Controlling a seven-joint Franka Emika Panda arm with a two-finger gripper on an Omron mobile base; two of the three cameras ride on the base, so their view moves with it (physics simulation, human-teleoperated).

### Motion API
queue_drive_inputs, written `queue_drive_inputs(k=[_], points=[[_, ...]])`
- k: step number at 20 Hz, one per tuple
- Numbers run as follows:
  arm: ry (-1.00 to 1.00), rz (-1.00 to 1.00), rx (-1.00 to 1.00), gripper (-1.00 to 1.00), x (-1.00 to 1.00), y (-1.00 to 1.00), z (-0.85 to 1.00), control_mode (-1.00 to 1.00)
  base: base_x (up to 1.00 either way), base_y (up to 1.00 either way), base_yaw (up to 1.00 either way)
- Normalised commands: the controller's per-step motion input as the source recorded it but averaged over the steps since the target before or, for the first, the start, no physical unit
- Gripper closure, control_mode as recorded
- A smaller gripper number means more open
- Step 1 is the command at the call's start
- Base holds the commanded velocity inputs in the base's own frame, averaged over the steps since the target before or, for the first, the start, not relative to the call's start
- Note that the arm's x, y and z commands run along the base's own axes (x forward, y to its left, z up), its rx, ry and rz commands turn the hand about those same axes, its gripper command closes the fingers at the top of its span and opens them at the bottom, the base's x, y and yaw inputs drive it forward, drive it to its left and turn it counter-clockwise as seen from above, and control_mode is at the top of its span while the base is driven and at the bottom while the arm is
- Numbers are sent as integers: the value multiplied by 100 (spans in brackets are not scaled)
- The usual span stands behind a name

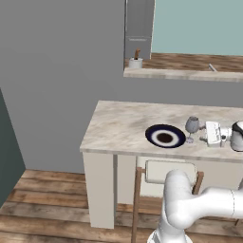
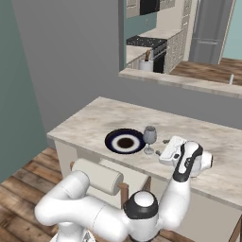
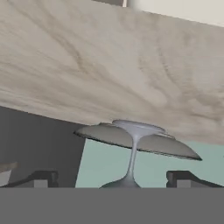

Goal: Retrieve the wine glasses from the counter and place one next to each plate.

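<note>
A wine glass (image 2: 150, 137) stands upright on a marbled island top (image 1: 118, 126), just to the right of a round plate (image 1: 165, 136). The plate has a dark rim, a white ring and a brown centre. The glass has a smoky grey-blue rounded bowl, a short thin stem and a round foot. It appears translucent and delicate.

The gripper (image 2: 165, 145) is seen level with the glass, on the side away from the plate, with its jaws spread wide. In the hand view, the stem and foot are seen between the two dark fingertips (image 3: 41, 178), which stand well apart from the stem on either side. Nothing is grasped.

The step in hand is judged to be the release of a glass set beside a plate. The placing of this glass looks done.

For the next move, a straight withdrawal of the hand away from the glass is called for, so that the stem is not knocked. After that, no second glass would need to be fetched from the counter, as no other plate is in view.
</note>
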Motion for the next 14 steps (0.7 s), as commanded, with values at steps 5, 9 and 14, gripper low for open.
queue_drive_inputs(k=[5,9,14], points=[[-18,-16,4,-100,-62,-24,70,-100,0,0,0],[-12,-13,11,-100,-37,-6,90,-100,0,0,0],[-16,-8,16,-100,-48,2,100,-100,0,0,0]])
